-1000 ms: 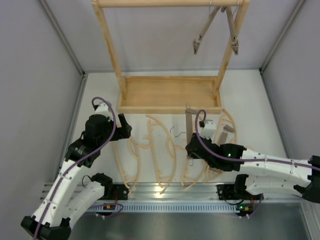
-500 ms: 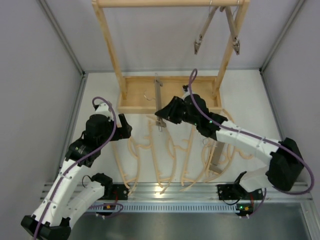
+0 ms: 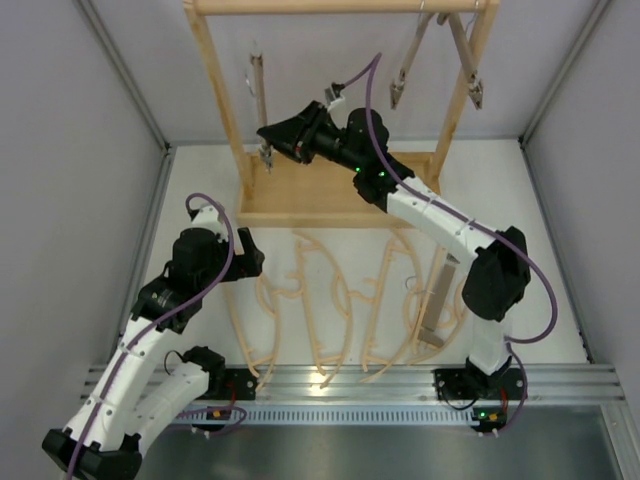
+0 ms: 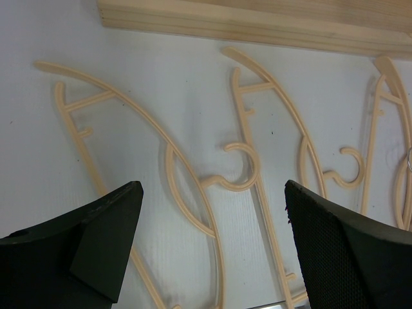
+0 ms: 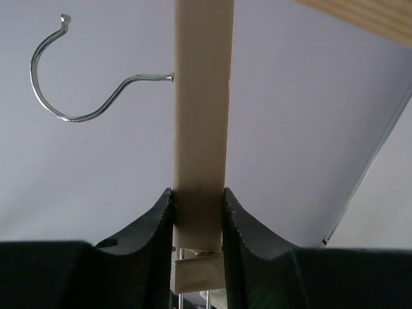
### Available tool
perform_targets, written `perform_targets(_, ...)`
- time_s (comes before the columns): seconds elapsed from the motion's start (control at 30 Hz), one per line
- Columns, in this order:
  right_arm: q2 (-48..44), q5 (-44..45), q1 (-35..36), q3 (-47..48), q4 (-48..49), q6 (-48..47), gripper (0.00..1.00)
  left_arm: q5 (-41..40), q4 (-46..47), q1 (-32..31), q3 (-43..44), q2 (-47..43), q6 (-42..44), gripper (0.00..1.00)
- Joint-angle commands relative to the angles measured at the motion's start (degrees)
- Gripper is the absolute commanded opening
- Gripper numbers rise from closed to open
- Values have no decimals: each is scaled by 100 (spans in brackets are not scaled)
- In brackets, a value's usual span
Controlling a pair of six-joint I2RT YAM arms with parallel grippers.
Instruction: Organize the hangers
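Observation:
My right gripper [image 3: 268,138] is shut on a straight clamp bar hanger [image 3: 258,95] and holds it upright in the air, beside the rack's left post and below the top rail. In the right wrist view the bar [image 5: 201,116] stands between the fingers [image 5: 153,225], its metal hook [image 5: 77,90] pointing left. Two clamp bars [image 3: 408,62] hang from the top rail at the right. One clamp bar [image 3: 436,298] lies on the table. Several pale curved hangers [image 3: 322,300] lie in a row on the table. My left gripper [image 3: 246,256] is open and empty above them [image 4: 193,187].
The big pale wooden rack [image 3: 340,7] stands at the back, its tray base [image 3: 340,190] on the table. Grey walls close in both sides. A metal rail [image 3: 340,380] runs along the near edge.
My right arm has lifted the clamp bar off the table and carried it back and left, up to the rack's left post. The left arm has not moved.

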Motion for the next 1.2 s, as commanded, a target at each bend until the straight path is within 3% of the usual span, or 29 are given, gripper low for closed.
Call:
perform_targets(0.0,36,-185,-452,662,239,221,0,-31,253,-30,-22,25,4,95)
perform_targets(0.33,827,-1379,-1419,2122,196,748,0,-31,253,-56,-22,52,13,95)
perform_targets(0.9,-51,-1556,-2184,726,582,660,0,-57,253,-56,-22,139,4,95)
perform_targets(1.17,-175,-1758,-2308,707,573,643,0,-66,253,-65,-31,148,-14,95)
